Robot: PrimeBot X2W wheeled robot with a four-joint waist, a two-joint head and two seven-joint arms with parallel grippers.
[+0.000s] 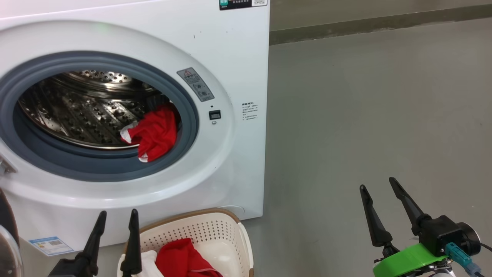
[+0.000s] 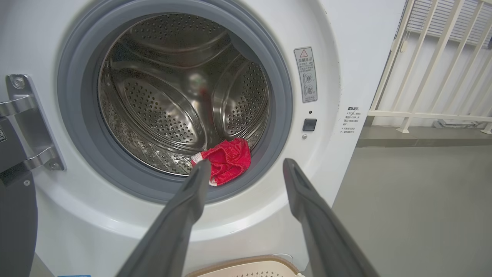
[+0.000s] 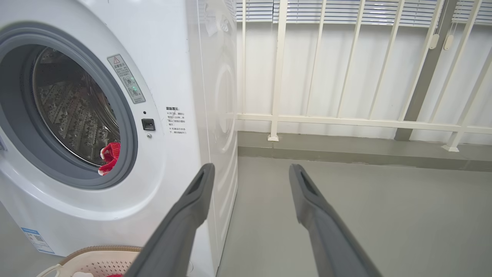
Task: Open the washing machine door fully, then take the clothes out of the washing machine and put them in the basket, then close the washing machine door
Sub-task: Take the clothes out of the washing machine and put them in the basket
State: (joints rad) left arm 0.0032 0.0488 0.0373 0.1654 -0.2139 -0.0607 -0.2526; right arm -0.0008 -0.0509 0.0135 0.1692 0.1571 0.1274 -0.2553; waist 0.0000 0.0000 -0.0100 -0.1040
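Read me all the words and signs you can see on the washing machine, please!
"温馨提示", under a red warning triangle, on the grey sticker beside the washing machine opening; its smaller lines are too small to read.
"温馨提示:" heads the printed note right of that sticker; the lines below are too small.
Too small to read: the blue label at the lower front corner.
Blurred: the green and black label at the top edge.

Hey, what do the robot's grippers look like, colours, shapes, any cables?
The left gripper and right gripper each have two long, dark, tapering fingers. Behind the right one sit a black block, a bright green mount and a teal plug with a dark cable.
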